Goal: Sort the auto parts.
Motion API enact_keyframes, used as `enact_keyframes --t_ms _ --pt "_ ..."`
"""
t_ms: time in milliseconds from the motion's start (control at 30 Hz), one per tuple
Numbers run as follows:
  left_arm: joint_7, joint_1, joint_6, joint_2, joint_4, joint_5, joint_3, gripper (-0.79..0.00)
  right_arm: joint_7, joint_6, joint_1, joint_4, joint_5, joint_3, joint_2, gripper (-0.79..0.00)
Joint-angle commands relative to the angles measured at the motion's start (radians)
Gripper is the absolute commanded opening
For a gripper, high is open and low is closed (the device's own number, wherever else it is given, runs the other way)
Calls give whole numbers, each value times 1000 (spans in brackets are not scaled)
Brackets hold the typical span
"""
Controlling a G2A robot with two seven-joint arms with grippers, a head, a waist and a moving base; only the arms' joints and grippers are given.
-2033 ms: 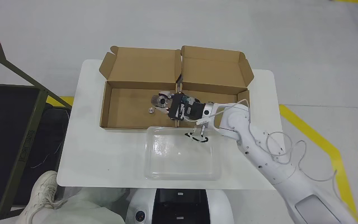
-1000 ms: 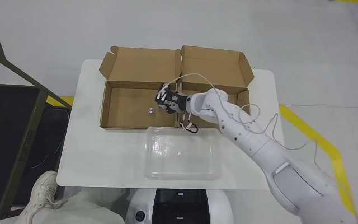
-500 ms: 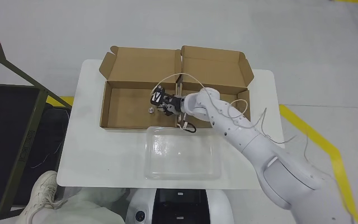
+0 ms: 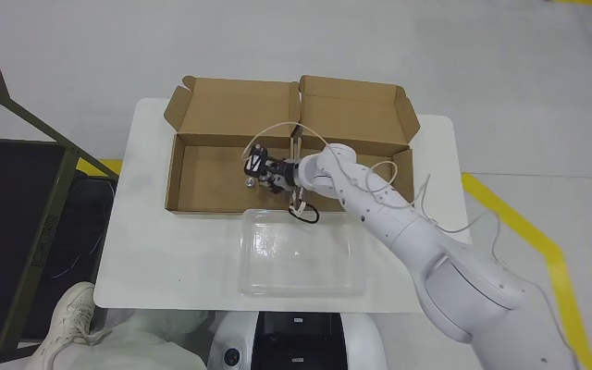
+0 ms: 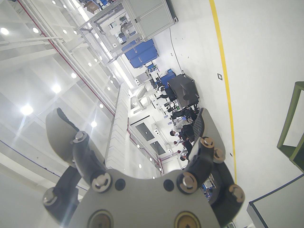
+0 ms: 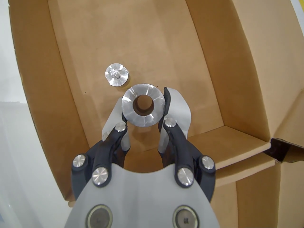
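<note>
Steel ring (image 6: 142, 120), hollow-bored, sat clamped between the two fingers of the right gripper (image 6: 143, 99), bore facing up at the wrist camera. Pads pressed on opposite sides of its outer wall. Likely a side grip chosen to keep the ring level for setting down.

It hung over the left cardboard box (image 4: 172, 176), right-hand half of the floor; whether it touched the cardboard I could not tell.

Small solid steel plug (image 6: 117, 74) stood upright on the box floor, apart from the ring. From above, the plug (image 4: 248, 182) lay at about 7 o'clock of the gripper (image 4: 257, 169). Judged: this box collects the round metal pieces.

Second box (image 4: 356, 120) adjoined at 3 o'clock. Clear plastic tray (image 4: 242, 254) lay at 6 o'clock of both boxes on the white table (image 4: 139, 240).

Left gripper (image 5: 129, 119) was spread wide, holding nothing, aimed off toward the hall.
</note>
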Motion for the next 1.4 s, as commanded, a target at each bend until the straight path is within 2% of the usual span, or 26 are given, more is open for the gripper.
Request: enact_keyframes --t_ms 0,67,233,433,667,1000,1367 --pt "0 0 0 0 0 0 0 0 5 -5 2 12 -1 -2 -7 -576" --pt "0 0 0 0 0 0 0 0 10 -8 5 21 -5 -3 -14 -511" --pt "0 0 0 0 0 0 0 0 13 -10 13 40 -15 -4 -29 -446" --pt "0 0 0 0 0 0 0 0 13 -4 25 41 -36 5 -37 -428" --pt "0 0 0 0 0 0 0 0 25 -14 25 -13 -65 29 -25 -416" --pt "0 0 0 0 0 0 0 0 60 -20 -25 -180 -109 98 24 -379" --pt "0 0 0 0 0 0 0 0 111 -88 -180 -518 -151 257 121 -363"
